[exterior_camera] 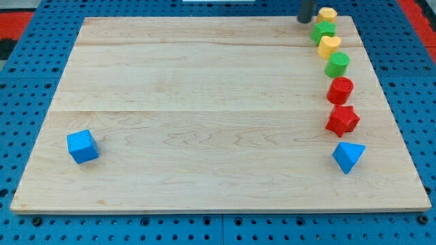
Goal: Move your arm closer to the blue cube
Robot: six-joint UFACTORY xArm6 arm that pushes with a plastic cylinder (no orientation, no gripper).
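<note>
The blue cube lies near the board's lower left corner. My tip is at the view's top right, at the board's far edge, just left of a yellow block and above a green block. The tip is far from the blue cube, almost the whole board's diagonal away.
A column of blocks runs down the right side: yellow, green, a yellow block, a green cylinder, a red cylinder, a red star and a blue triangular block. The wooden board lies on a blue pegboard.
</note>
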